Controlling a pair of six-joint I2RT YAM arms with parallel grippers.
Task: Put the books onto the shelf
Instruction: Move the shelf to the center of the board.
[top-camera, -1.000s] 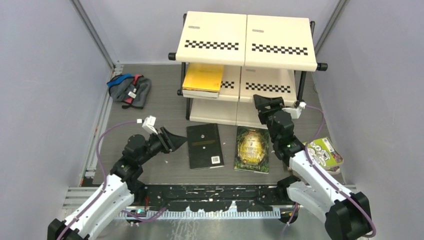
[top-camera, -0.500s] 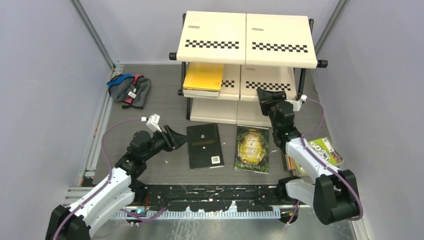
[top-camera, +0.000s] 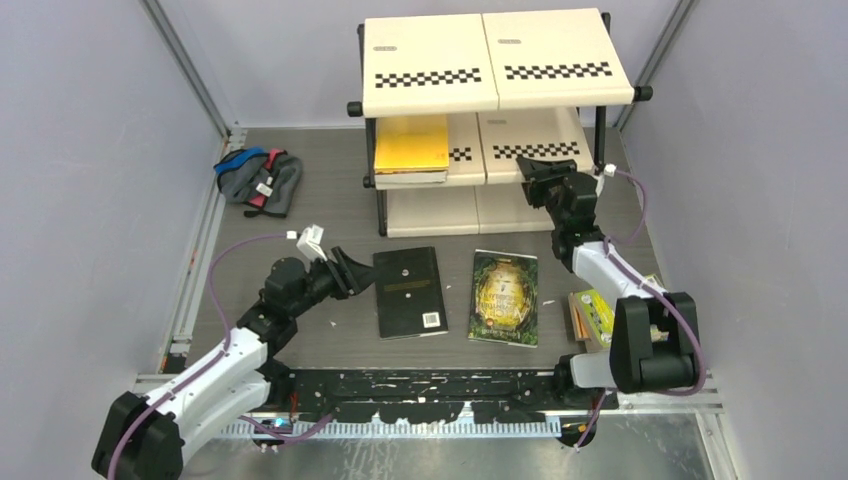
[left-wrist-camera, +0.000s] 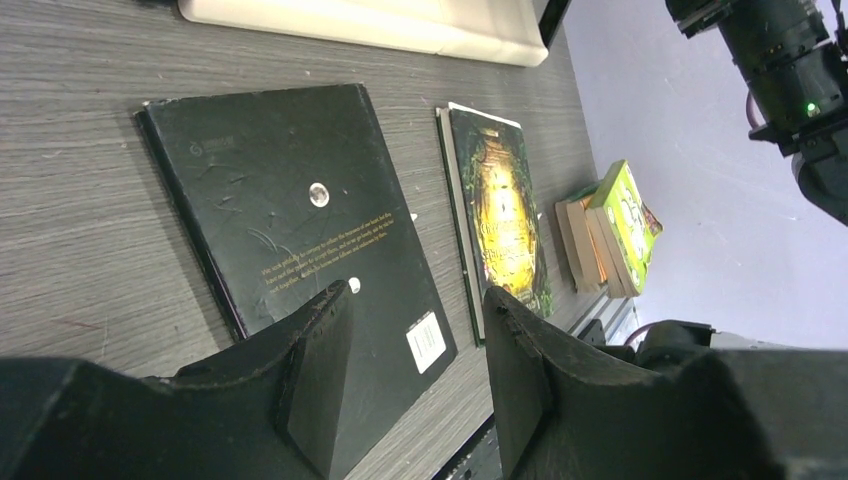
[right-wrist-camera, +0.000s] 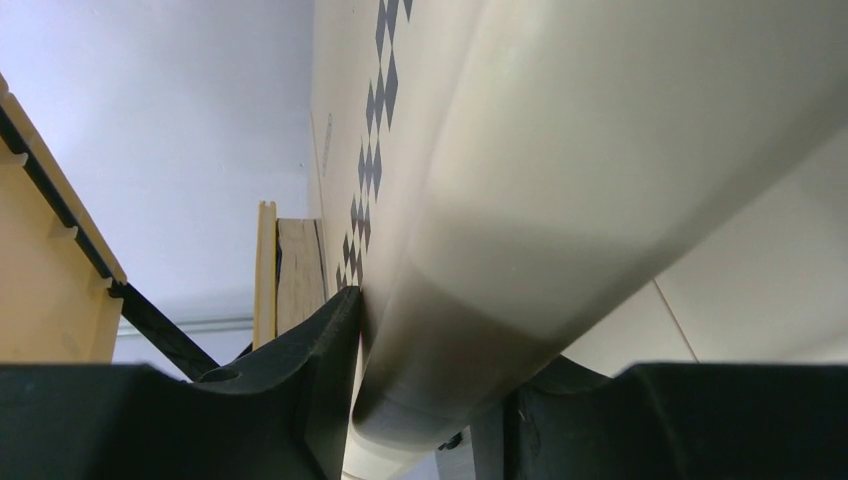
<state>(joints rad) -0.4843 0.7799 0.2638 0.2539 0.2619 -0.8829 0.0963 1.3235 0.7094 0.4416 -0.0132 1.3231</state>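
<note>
Shelf (top-camera: 490, 60) slid back with right jaws clamped on it; left jaws apart by barcoded book (top-camera: 408, 290).

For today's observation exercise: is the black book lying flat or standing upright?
Lying flat: the black book rests barcode side up on the grey table, not on the shelf.

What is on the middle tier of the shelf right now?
On the shelf, a yellow-covered book lies on the middle tier's left half. The right pincer clamps the right half's front edge. The top board covers that tier's rear.
</note>
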